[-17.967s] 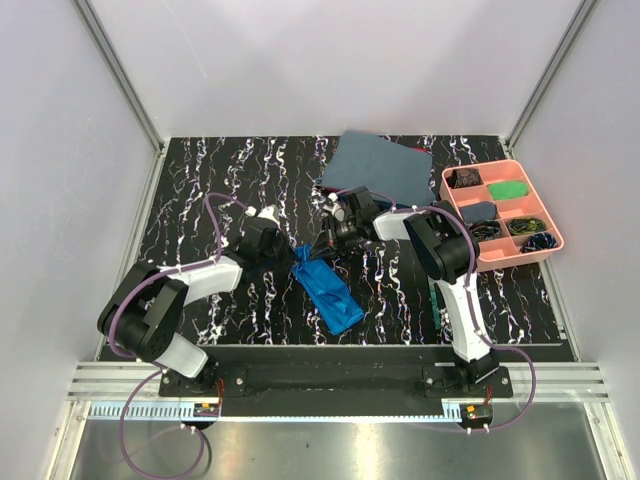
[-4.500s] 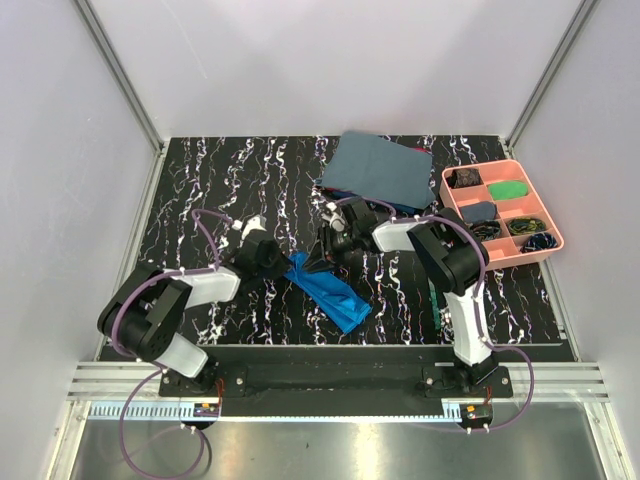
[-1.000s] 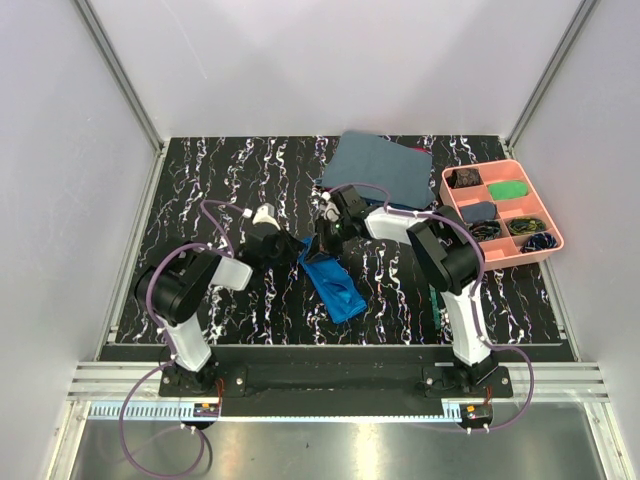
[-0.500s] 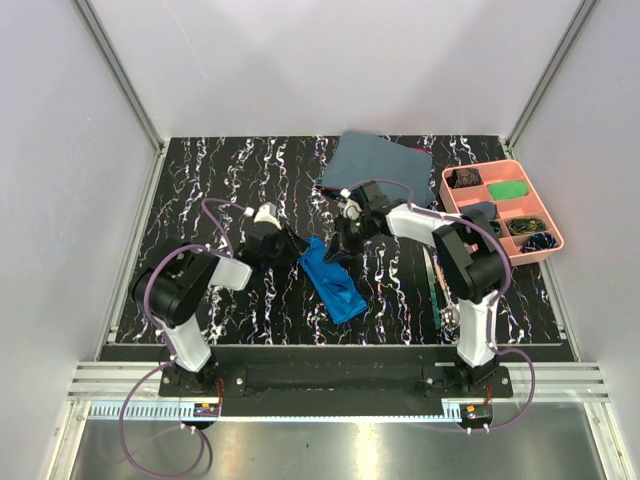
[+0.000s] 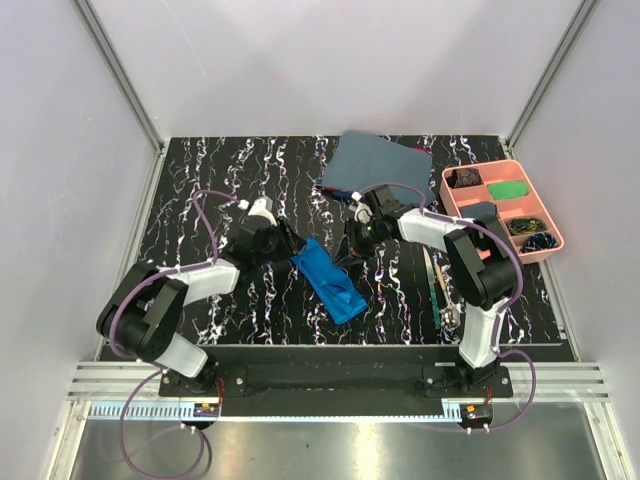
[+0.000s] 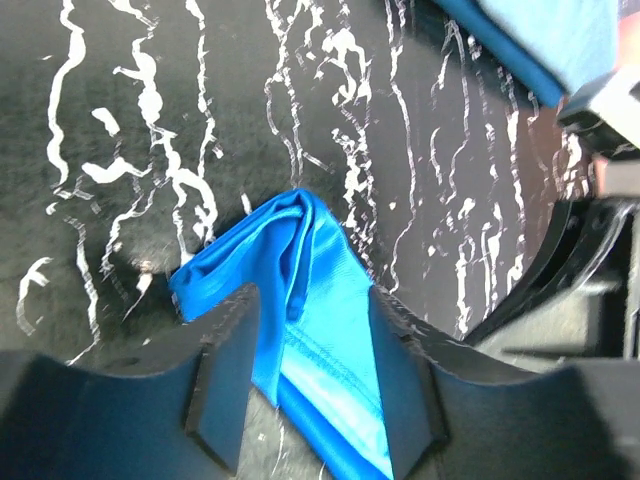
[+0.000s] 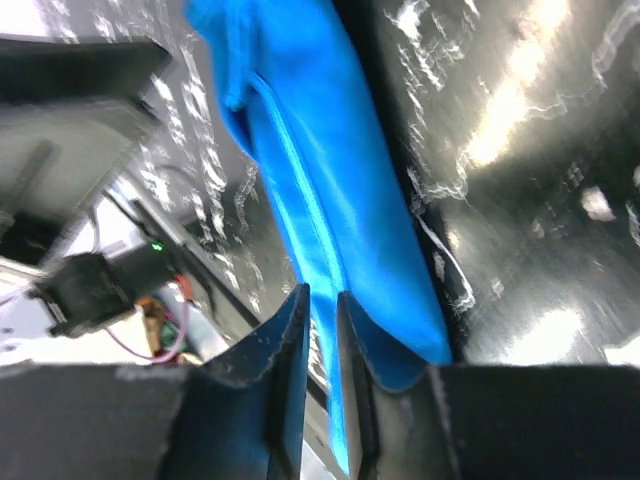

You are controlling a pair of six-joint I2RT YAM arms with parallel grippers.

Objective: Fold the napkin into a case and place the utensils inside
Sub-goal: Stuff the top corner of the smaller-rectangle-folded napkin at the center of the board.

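Note:
The napkin lies on the black marbled table as a narrow, bright blue folded strip running diagonally; whether it forms a case I cannot tell. My left gripper sits at its upper-left end. In the left wrist view this gripper is open, its fingers straddling the napkin without pressing it. My right gripper hovers at the strip's upper-right side. Its jaws stand only slightly apart, with a fold of the napkin showing in the narrow gap. The utensils, one green-handled, lie to the right.
A dull grey-blue cloth lies at the back centre. A pink compartment tray with small items stands at the right rear. The two grippers are close together over the napkin's upper end.
My left gripper has opened and let go of the napkin's end. My right gripper has shifted a little to the right and its jaws have parted slightly. The napkin lies flatter.

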